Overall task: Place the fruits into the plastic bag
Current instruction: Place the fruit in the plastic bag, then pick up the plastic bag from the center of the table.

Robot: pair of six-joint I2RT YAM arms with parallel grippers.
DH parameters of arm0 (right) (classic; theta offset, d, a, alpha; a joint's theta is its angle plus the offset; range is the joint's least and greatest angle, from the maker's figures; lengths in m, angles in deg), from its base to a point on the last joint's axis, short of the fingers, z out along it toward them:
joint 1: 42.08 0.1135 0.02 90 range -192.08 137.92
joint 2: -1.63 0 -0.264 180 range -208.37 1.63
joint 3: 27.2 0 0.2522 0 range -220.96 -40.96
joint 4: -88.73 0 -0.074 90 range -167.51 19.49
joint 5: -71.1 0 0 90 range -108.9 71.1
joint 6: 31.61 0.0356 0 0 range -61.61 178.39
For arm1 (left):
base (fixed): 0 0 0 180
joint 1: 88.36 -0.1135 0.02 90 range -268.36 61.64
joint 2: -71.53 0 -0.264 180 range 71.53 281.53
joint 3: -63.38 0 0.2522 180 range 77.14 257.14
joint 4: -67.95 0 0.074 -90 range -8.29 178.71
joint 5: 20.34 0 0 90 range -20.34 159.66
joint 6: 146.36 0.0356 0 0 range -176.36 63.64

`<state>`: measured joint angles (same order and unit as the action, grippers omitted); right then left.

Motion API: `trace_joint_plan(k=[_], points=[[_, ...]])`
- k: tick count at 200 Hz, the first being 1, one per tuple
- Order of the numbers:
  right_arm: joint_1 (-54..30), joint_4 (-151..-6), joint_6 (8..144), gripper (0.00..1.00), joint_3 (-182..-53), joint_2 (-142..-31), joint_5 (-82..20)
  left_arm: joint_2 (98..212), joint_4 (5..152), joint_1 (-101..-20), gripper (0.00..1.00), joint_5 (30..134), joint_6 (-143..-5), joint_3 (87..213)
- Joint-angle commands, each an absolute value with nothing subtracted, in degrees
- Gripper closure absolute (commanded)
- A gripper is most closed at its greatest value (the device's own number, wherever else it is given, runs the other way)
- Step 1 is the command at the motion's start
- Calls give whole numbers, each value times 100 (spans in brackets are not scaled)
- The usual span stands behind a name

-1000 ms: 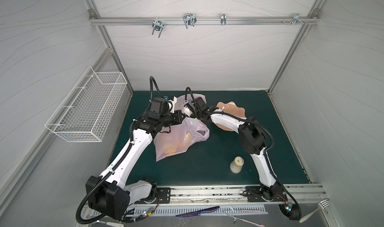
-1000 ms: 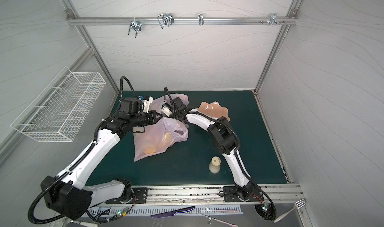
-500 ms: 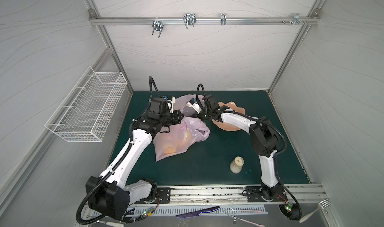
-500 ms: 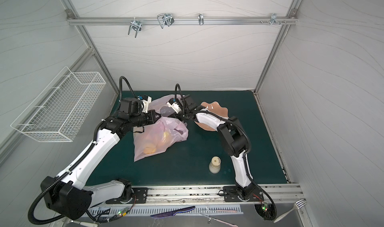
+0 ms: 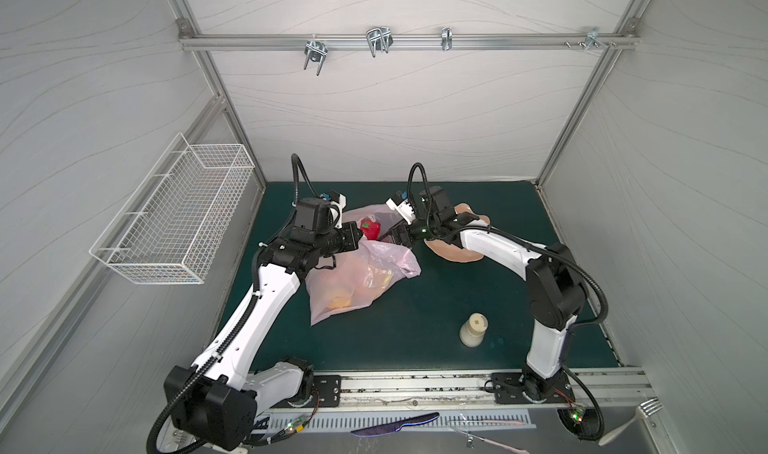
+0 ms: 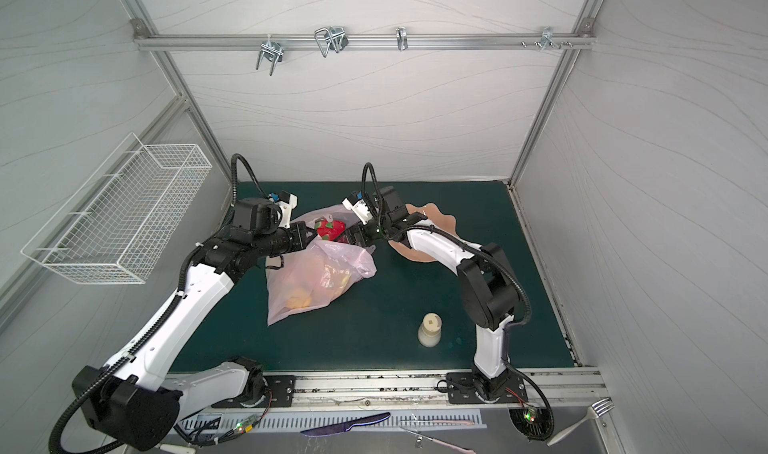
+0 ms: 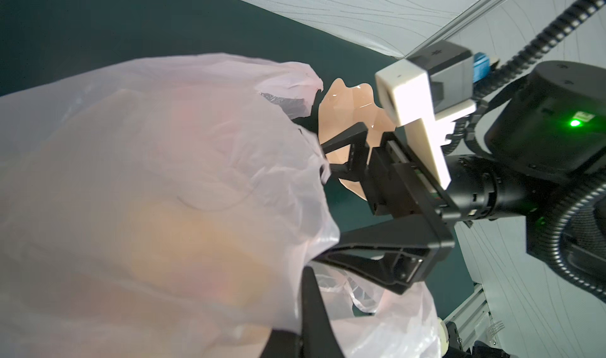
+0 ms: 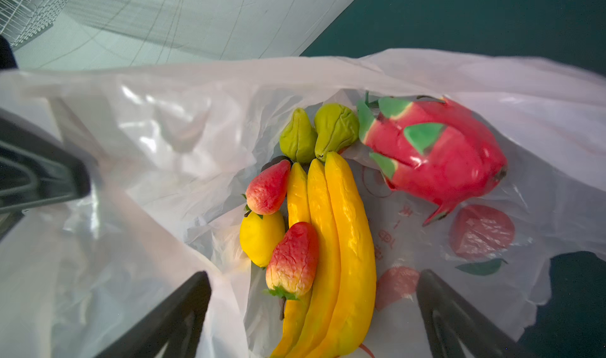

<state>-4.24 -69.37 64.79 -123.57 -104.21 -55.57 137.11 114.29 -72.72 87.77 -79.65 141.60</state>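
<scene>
The pale-pink plastic bag lies on the green mat, its mouth facing the back. My left gripper is shut on the bag's upper rim and holds the mouth up. In the right wrist view, the fruits lie inside the bag: a banana bunch, two green pears, two strawberries, a lemon and the red dragon fruit. My right gripper stands open and holds nothing at the bag's mouth.
The wavy peach plate lies right of the bag, under my right forearm. A cream bottle stands at the front right. A white wire basket hangs on the left wall. A knife and a fork lie beyond the front rail.
My right arm has drawn back to the right, out of the bag's mouth, so the dragon fruit now shows there. The left arm has kept still with the rim.
</scene>
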Motion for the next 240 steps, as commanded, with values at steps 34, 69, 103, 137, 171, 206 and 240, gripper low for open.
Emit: trace_joint_plan(k=[34, 69, 103, 137, 171, 206, 240], points=[[-587, -6618, 6344, 1, -12243, -9979, -5547, 13339, 11272, -7298, 100, 8794, -8084, 13910], [-784, -6454, 6323, 1, -12216, -9744, -5573, 13247, 11313, -7298, 100, 8837, -8077, 13841], [-1078, -6172, 6097, 1, -12166, -9463, -5432, 13191, 11373, -7298, 100, 8878, -8062, 13809], [-1463, -5511, 5527, 1, -12425, -9550, -5075, 13087, 11569, -7298, 100, 8899, -8100, 13803], [-1492, -5072, 4253, 1, -12877, -10054, -4705, 12972, 11563, -7298, 100, 9051, -8404, 13884], [-1492, -5136, 3415, 1, -13159, -10644, -4875, 12877, 11581, -7298, 100, 9167, -8563, 13807], [-1485, -5239, 3063, 1, -13429, -11165, -4879, 12859, 11681, -7298, 100, 9229, -8555, 13786]])
